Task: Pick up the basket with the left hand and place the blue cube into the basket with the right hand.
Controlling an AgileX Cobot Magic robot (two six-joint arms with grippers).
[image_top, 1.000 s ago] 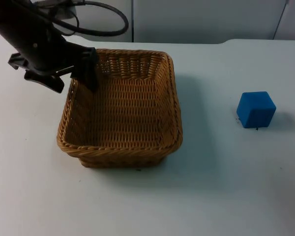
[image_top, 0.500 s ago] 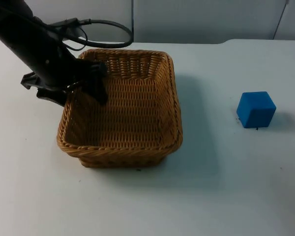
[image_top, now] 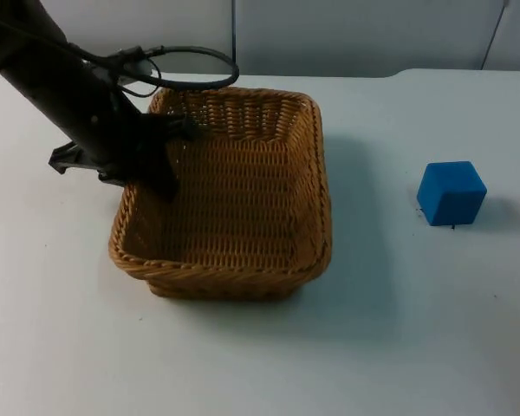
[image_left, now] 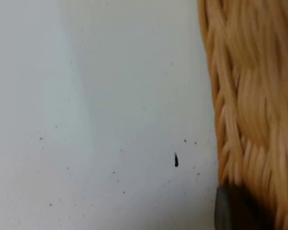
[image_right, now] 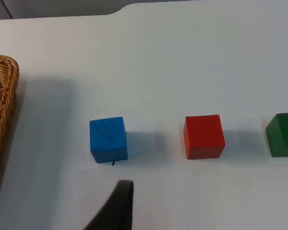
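Note:
The woven basket (image_top: 315, 186) stands on the white table left of centre. My left gripper (image_top: 159, 163) straddles its left wall near the far corner, one finger inside and one outside, shut on the wall. In the left wrist view the basket's wicker side (image_left: 249, 96) lies right against a black fingertip (image_left: 230, 209). The blue cube (image_top: 451, 192) rests on the table well to the right of the basket. In the right wrist view the blue cube (image_right: 108, 139) sits just ahead of a black fingertip (image_right: 119, 203) of my right gripper, which is open and holds nothing.
A red cube (image_right: 204, 136) and a green cube (image_right: 284, 134) lie in a row beside the blue one. The basket's edge (image_right: 2, 96) is on the blue cube's other side. The grey partition wall (image_top: 347, 35) closes off the table's far edge.
My left gripper slid down along the basket's left wall and closed on it. The basket shifted a little to the right. The blue cube has not moved.

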